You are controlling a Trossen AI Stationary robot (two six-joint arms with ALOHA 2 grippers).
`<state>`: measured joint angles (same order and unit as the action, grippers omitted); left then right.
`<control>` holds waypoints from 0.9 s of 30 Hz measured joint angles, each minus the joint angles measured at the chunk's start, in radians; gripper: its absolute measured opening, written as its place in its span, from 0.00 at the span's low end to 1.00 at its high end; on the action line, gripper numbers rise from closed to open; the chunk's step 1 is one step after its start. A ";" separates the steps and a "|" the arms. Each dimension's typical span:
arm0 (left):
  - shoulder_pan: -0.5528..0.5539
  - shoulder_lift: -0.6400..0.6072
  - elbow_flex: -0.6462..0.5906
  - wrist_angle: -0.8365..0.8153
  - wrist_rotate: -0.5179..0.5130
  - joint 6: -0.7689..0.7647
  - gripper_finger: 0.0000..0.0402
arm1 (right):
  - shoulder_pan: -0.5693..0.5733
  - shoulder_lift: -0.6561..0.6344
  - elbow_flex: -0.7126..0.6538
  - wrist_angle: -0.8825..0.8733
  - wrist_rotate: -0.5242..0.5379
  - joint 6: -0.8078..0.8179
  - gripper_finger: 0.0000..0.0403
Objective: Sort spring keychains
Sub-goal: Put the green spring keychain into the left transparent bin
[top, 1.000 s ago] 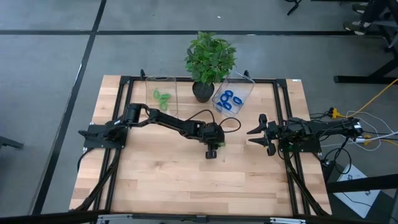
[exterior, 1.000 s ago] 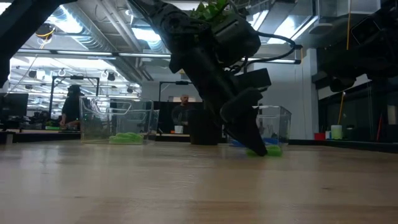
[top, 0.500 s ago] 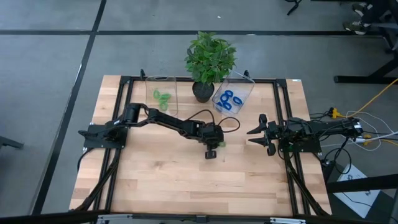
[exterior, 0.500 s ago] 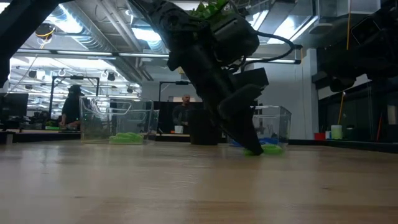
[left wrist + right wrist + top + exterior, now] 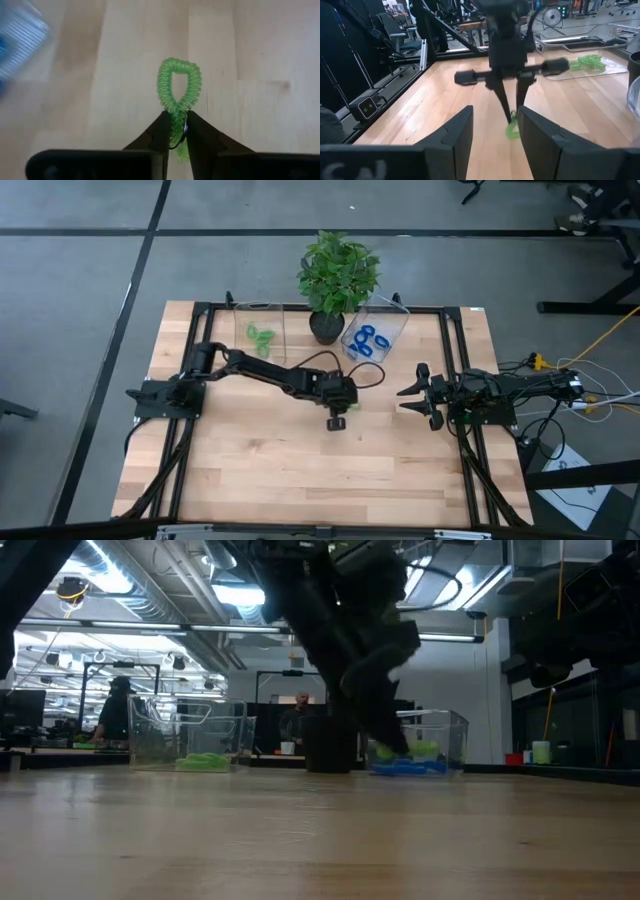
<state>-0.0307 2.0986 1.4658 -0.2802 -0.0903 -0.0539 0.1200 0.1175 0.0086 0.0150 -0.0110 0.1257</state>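
Left wrist view: light green spring keychain (image 5: 179,89) pinched at its ring end by left end effector (image 5: 174,131), coil loop hanging clear over bare worktop (image 5: 260,60); low view shows it lifted off the surface, near worktop centre; left bin (image 5: 262,332) at far edge holds green keychains (image 5: 260,337); right bin (image 5: 385,327) beside potted plant (image 5: 338,272) holds blue keychains (image 5: 368,342); right end effector (image 5: 411,393) waits near right edge, fingers spread, nothing between them.
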 joint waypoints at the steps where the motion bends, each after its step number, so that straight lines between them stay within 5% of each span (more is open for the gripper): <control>1: 0.001 -0.011 0.000 0.000 -0.007 0.006 0.10 | 0.000 0.000 0.000 0.000 0.000 0.000 0.38; 27: 0.105 -0.457 0.003 0.062 -0.155 0.064 0.11 | 0.000 0.000 0.000 0.000 0.000 0.000 0.38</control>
<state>0.0743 1.6414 1.4693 -0.2181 -0.2452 0.0105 0.1200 0.1176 0.0086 0.0147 -0.0113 0.1257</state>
